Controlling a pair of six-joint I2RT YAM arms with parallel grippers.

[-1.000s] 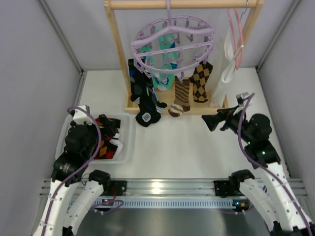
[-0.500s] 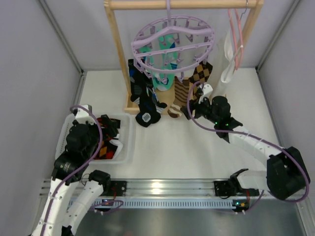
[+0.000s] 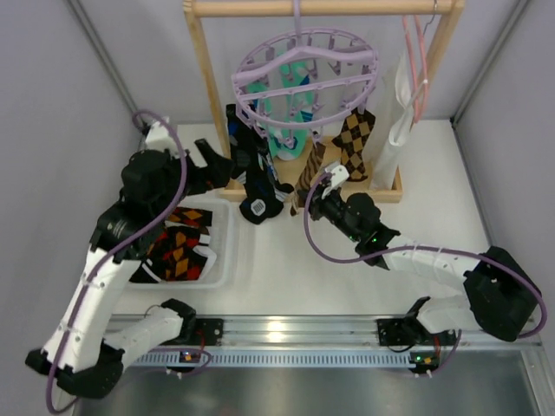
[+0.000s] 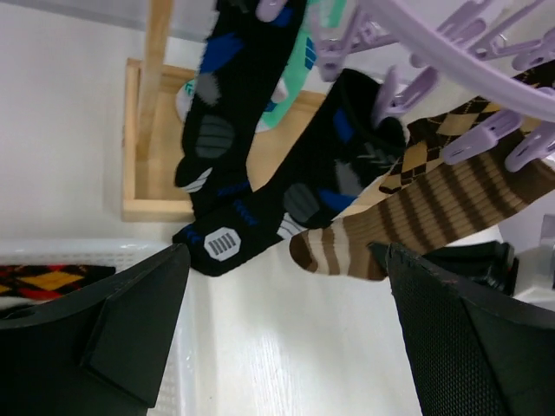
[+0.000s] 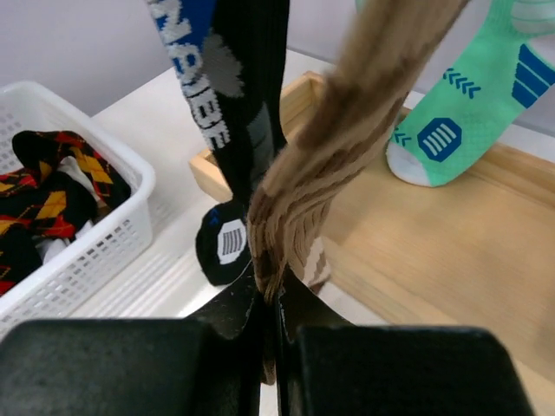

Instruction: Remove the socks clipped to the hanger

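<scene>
My right gripper (image 5: 270,316) is clamped on the toe of the brown striped sock (image 5: 347,147), which hangs pegged to the hanger (image 3: 305,80). My left gripper (image 4: 279,260) gapes wide, empty. A sideways pull could swing the hanger, or the toe could slip out.

L gripper (image 3: 215,167) spread wide, raised; R gripper (image 5: 270,299) pinched tight, arm extended.

**Colours and patterns at the drying rack**

Lavender throughout on the round hanger (image 3: 305,87). Brown with cream bands on the striped sock (image 4: 408,225). Brown-and-yellow diamonds on the argyle sock (image 3: 353,143). Black with blue and grey patches and white print on the dark socks (image 4: 230,113). Teal and white with blue marks on the teal sock (image 5: 468,113). Red, yellow and black argyle on the basket socks (image 3: 178,251), in a white mesh basket (image 5: 104,234). Pink on the thin clothes hanger (image 3: 421,52). Pale wood for the rack (image 3: 208,87).
</scene>
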